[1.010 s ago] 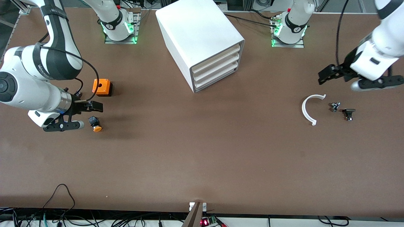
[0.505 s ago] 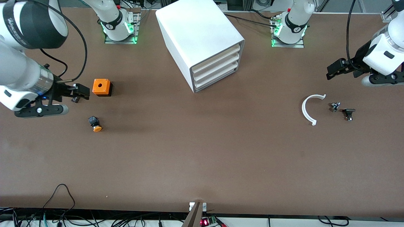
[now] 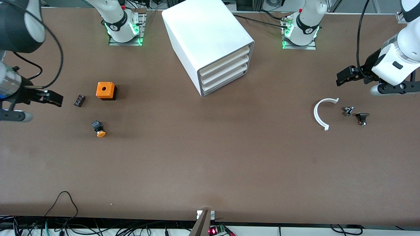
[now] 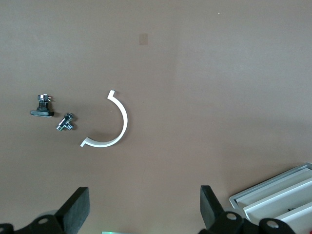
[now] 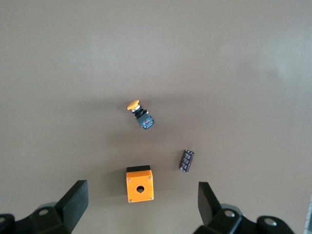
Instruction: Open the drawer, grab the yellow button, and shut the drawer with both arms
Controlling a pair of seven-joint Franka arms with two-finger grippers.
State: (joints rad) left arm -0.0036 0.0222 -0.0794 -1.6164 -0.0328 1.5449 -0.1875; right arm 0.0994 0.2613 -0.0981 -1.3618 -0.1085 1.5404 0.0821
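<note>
Button (image 3: 98,128) lies on its side on the table (image 3: 210,157) toward the right arm's end, nearer the front camera than the orange cube (image 3: 105,90) and the small black part (image 3: 79,100). Its long axis runs with the orange cap pointing toward the front camera. Drawer (image 3: 226,60) sits flush in the cabinet (image 3: 203,36). Right gripper (image 3: 49,98) hangs high over the table, jaws spread wide and empty. Left gripper (image 3: 344,78) hovers above the white arc (image 3: 320,113), also wide open and empty.

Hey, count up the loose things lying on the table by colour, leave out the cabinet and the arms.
Orange box: 1
Black-and-orange button: 1
White curved piece: 1
Small dark parts: 3
Total: 6
</note>
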